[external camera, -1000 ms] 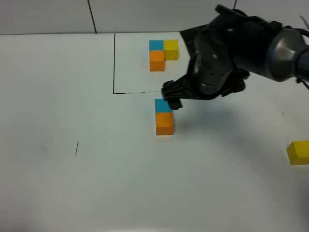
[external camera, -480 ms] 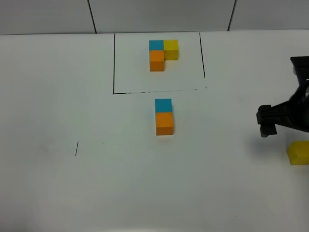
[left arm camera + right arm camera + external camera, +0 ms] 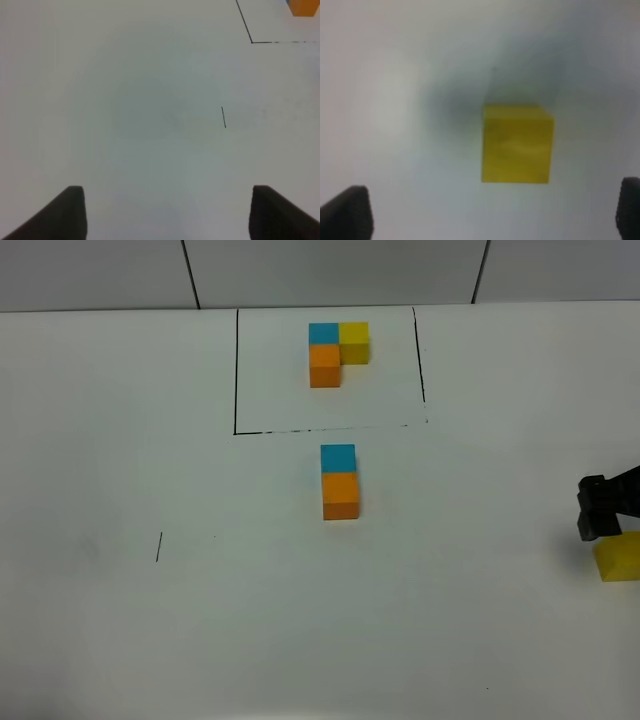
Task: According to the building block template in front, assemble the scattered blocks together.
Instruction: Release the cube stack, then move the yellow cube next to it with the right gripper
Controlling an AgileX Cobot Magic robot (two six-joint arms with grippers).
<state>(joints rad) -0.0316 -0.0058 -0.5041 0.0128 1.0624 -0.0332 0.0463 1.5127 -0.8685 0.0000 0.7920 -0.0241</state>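
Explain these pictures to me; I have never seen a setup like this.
This is a robot with two arms, each ending in a two-fingered hand. One picture looks down on the white table from a high camera; the other two come from wrist cameras. Inside a drawn frame sits the template: blue, orange and yellow cubes in an L. Outside it a blue cube touches an orange cube. A yellow cube lies far right, beside the open right hand. The left hand is open too. Nothing is held.
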